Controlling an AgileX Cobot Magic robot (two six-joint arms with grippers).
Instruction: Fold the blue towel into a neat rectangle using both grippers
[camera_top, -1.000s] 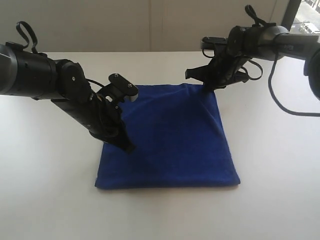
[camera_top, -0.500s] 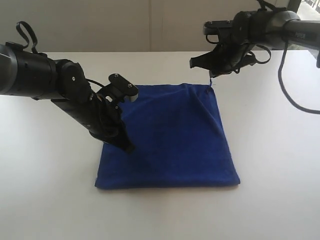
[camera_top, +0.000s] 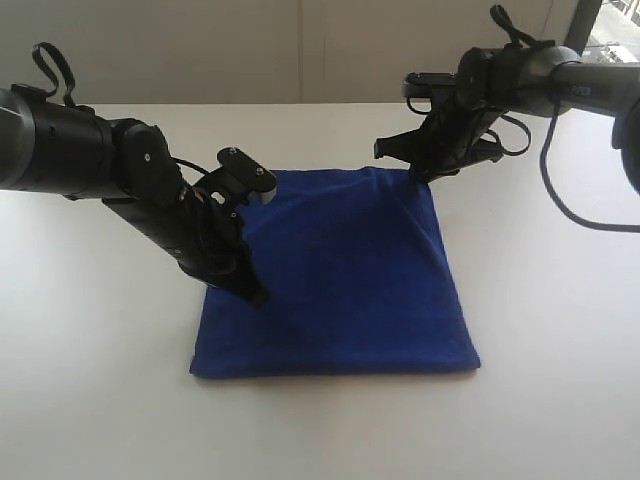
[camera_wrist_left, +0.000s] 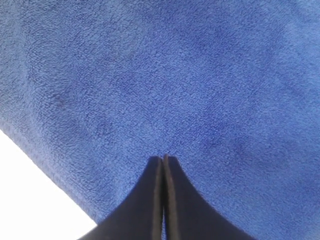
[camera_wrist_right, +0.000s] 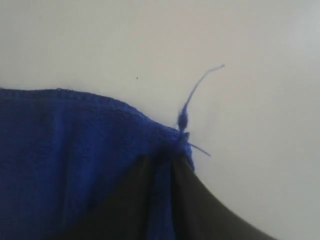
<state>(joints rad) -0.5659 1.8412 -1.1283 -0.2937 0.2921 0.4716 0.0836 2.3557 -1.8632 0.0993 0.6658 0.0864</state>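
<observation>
You have the white table with the blue towel lying flat in the middle of it, a rough square that widens toward the near edge. Your left gripper points down onto the towel close to its left edge, jaws pressed tight together, tips on the cloth. Your right gripper is at the far right corner, jaws slightly open at that corner. A loose blue thread sticks out from the corner.
</observation>
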